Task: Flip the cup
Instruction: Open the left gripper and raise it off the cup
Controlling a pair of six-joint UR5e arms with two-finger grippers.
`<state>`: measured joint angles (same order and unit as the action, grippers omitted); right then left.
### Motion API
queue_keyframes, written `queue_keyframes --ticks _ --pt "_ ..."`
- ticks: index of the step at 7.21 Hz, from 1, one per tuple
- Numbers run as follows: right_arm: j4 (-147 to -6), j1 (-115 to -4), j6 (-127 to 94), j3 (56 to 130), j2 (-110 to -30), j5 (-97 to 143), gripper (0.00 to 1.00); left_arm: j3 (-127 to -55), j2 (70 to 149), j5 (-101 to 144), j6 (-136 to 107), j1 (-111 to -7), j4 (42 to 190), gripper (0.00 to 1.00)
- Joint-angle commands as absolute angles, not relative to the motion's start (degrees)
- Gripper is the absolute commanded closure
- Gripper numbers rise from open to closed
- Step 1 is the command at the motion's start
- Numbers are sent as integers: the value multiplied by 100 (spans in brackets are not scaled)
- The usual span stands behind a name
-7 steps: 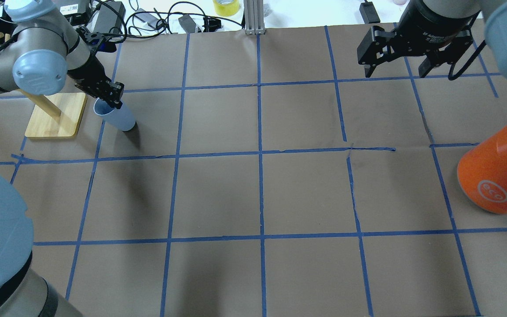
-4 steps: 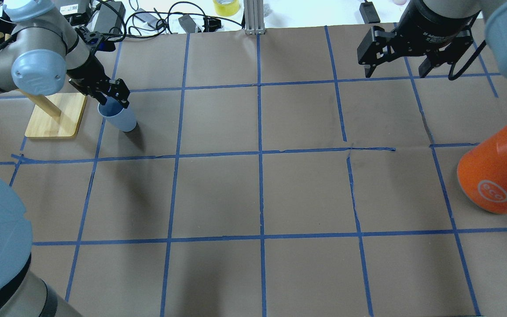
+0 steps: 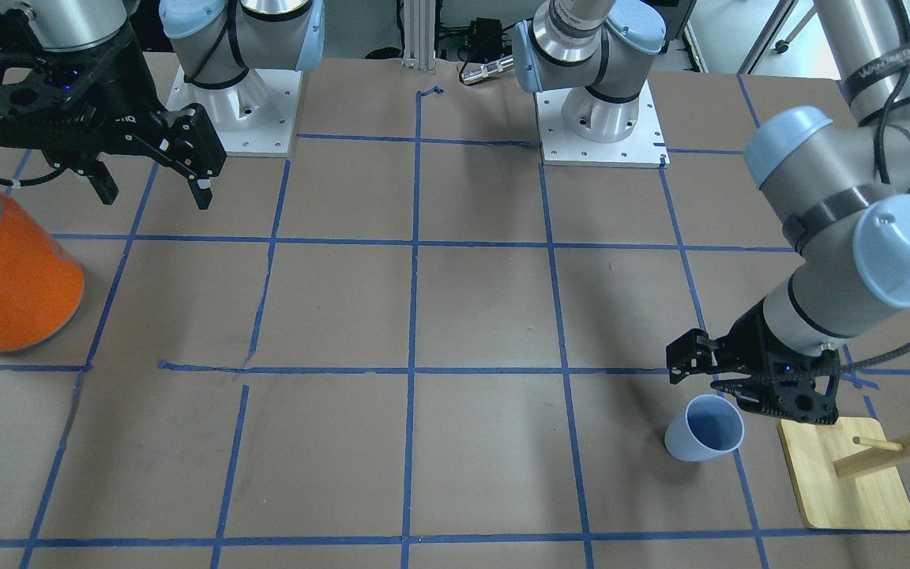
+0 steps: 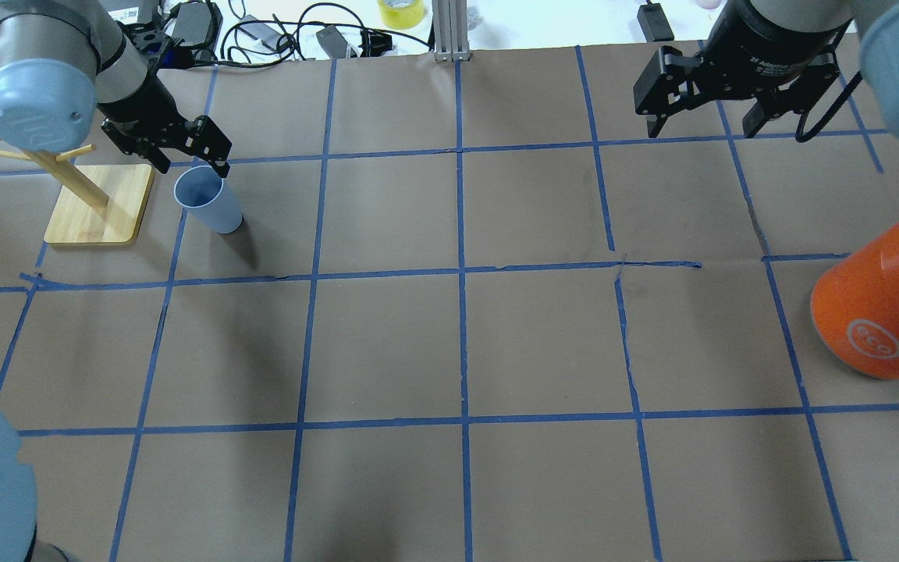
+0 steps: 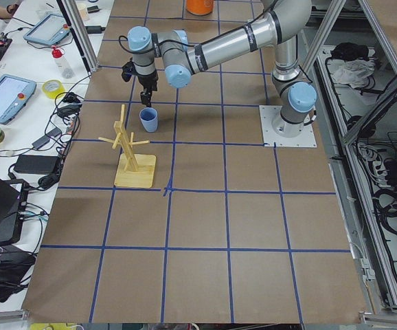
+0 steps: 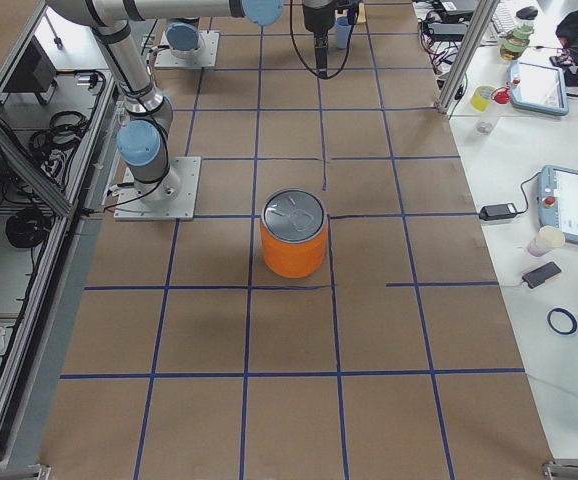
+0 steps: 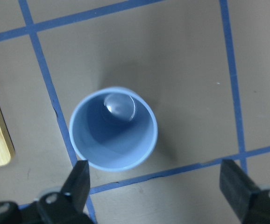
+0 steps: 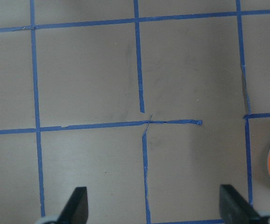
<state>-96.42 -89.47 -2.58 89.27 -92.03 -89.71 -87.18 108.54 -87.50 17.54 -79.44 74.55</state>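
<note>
The pale blue cup (image 4: pixel 207 201) stands on its base, mouth up, on the brown paper at the far left, next to a blue tape line. It also shows in the front view (image 3: pixel 704 429), the left side view (image 5: pixel 148 119) and the left wrist view (image 7: pixel 113 129), which looks straight down into it. My left gripper (image 4: pixel 190 165) is open and empty, just above and behind the cup's rim, not touching it; its fingers (image 7: pixel 79 182) stand wide apart. My right gripper (image 4: pixel 703 129) is open and empty, high over the far right of the table (image 3: pixel 156 196).
A wooden peg stand on a bamboo base (image 4: pixel 98 204) is just left of the cup (image 3: pixel 846 474). A large orange can with a silver lid (image 4: pixel 879 304) stands at the right edge (image 6: pixel 293 234). Cables and tape lie beyond the table's far edge.
My left gripper has opened, let go of the cup's rim and risen back away from it. The cup, tilted before, now stands free and upright. The right arm has not moved.
</note>
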Motion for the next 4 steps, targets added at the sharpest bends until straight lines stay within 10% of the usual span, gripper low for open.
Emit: queue_keyframes --ticks 1,4 --pt "-9650 -8947 -272 8930 -9202 -8965 0 -8710 10172 -8789 524 -8610 8127 0" --pt "-9642 -8947 -272 8930 -9202 -8965 0 -8876 9021 -8719 176 -8789 9078 0"
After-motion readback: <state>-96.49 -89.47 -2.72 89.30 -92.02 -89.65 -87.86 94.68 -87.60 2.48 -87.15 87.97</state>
